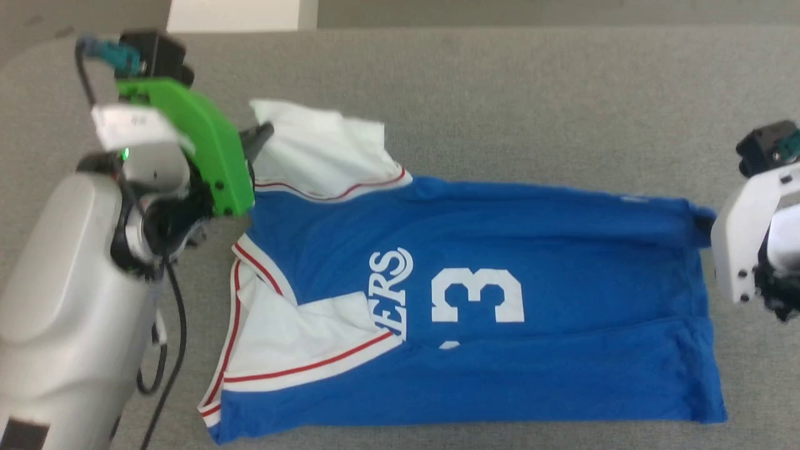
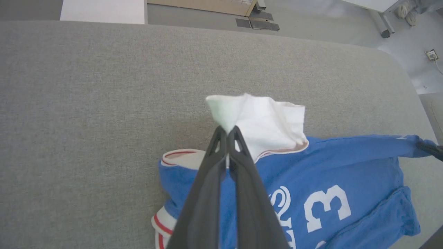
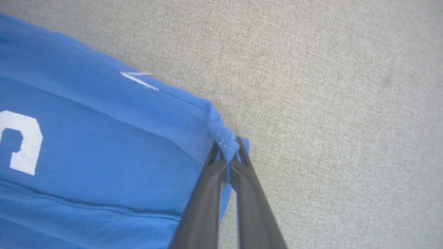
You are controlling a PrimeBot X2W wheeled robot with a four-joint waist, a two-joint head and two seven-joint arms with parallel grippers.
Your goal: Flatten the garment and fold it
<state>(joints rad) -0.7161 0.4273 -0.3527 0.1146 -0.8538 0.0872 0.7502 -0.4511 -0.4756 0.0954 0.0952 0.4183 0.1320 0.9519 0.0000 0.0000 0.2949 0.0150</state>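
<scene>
Shirt [image 1: 562, 225] pinched at sleeve [image 2: 268, 116] by our left gripper [image 2: 227, 130], at hem [image 3: 215, 119] by right gripper [image 3: 226, 148]; we should carry the held edge over the 3 [image 1: 478, 294].

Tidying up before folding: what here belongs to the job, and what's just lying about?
Job: royal-blue jersey T-shirt with white sleeves; left gripper and right gripper, both pinching it.
Lying about: pale wooden board, white power socket, beyond the grey table.

left tool [image 2: 227, 130] clamped, right tool [image 3: 227, 147] clamped, arms wide apart
</scene>
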